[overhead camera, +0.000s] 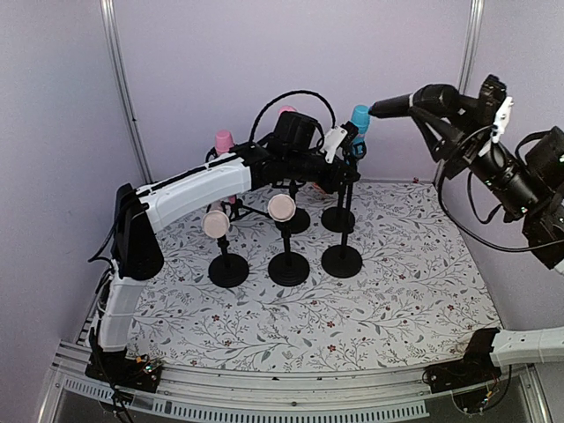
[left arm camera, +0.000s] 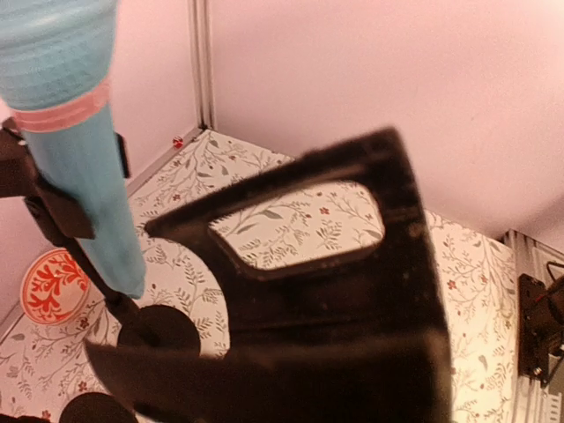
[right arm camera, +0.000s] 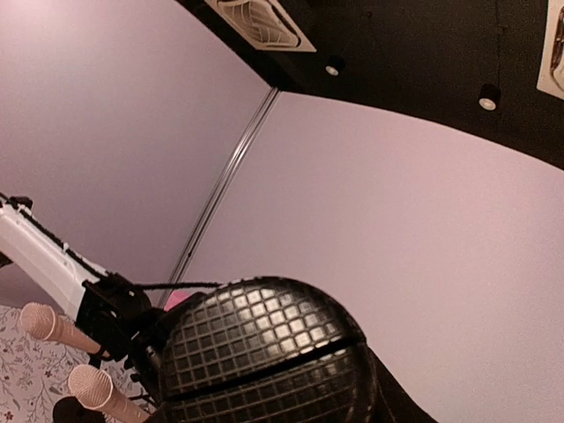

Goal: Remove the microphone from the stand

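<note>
The top view shows the slim black microphone with a mesh head (overhead camera: 389,107) in the air at the upper right, away from every stand, with the right gripper (overhead camera: 419,103) clamped on it. The right wrist view gives only its round grille, a shiny net of small squares, and also two beige round-headed microphones (right arm camera: 53,324) at lower left and a black ceiling (right arm camera: 423,53) with white vents.

The left gripper (overhead camera: 349,144) is just beside the turquoise microphone with a pink band (overhead camera: 359,119). Its jaws are a little apart, and I cannot tell if they pinch anything. The left wrist view shows this microphone sitting in a black clip stand (left arm camera: 53,211).

The table carries a white cloth printed with small flowers (overhead camera: 397,282). The walls (overhead camera: 194,70) are pale lilac.
</note>
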